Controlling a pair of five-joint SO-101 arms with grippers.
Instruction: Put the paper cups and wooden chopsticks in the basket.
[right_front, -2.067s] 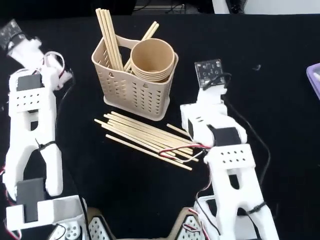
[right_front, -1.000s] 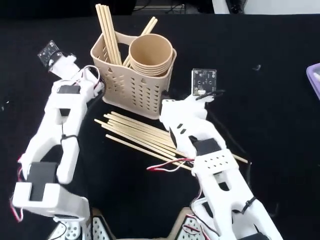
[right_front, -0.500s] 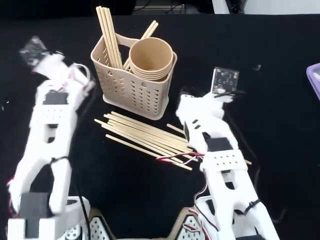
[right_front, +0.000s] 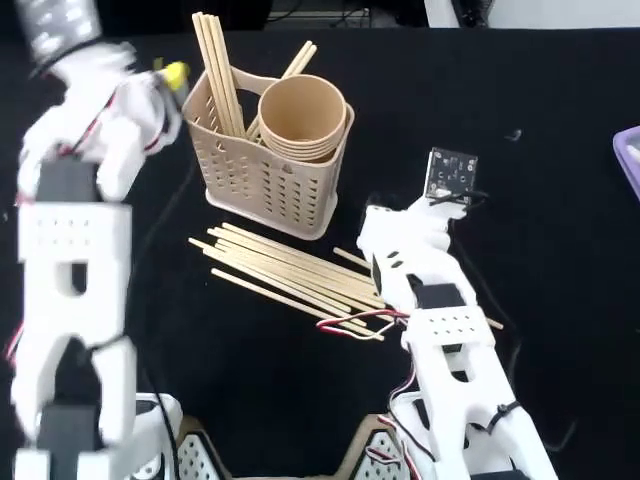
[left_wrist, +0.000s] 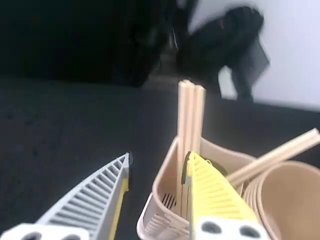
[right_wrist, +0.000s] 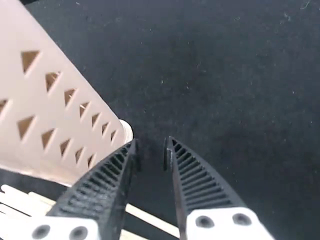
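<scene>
Pile of loose chopsticks (right_front: 290, 272) lies flat on the counter (right_front: 540, 230), just beside the right pincer (right_wrist: 150, 147), some ends running under that arm. Judged light, stiff, smooth and apt to roll (thin too), so pinch across the middle, a few at a time. Right pincer is barely parted and empty, tips near the basket (right_front: 262, 178) corner. Paper cups (right_front: 305, 112) sit nested in the basket, upright chopsticks (right_front: 215, 70) beside them. Left pincer (left_wrist: 158, 159) is partly open and empty, one tip at the basket rim, the other outside. Counter is matte black. Behind the left pincer, a dark bag (left_wrist: 225, 40) against a pale wall.
</scene>
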